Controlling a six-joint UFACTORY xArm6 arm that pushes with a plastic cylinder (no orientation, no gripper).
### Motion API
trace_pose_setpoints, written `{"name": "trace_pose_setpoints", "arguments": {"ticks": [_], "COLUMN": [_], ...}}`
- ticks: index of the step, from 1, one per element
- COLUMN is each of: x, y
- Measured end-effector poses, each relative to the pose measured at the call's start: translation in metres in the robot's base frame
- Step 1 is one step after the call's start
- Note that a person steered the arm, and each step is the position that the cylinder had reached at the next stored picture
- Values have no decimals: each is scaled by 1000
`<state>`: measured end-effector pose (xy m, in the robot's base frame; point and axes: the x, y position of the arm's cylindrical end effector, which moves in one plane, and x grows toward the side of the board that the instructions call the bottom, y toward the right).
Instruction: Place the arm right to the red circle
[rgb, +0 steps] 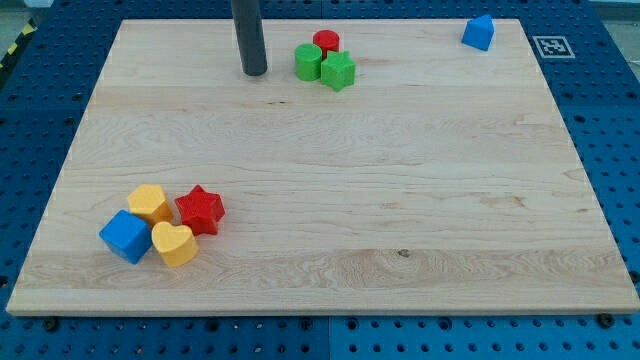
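The red circle (326, 42) is a small red cylinder near the view's top, at the centre from left to right. It touches a green cylinder (308, 62) at its lower left and a green star (338, 71) just below it. My tip (254, 72) is the lower end of the dark rod. It rests on the board to the left of this group, about a block's width from the green cylinder and further left of the red circle.
A blue block (479, 32) sits at the top right corner. At the bottom left lie a red star (200, 210), a yellow hexagon (150, 203), a blue cube (126, 236) and a yellow heart (175, 244), bunched together. The wooden board (400, 200) lies on a blue pegboard.
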<state>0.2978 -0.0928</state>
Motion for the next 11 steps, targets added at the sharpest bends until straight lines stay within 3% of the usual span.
{"name": "trace_pose_setpoints", "arguments": {"ticks": [4,6,7,8,11], "x": [-39,-96,-97,-81,-43], "y": [6,65,126,148,156]}}
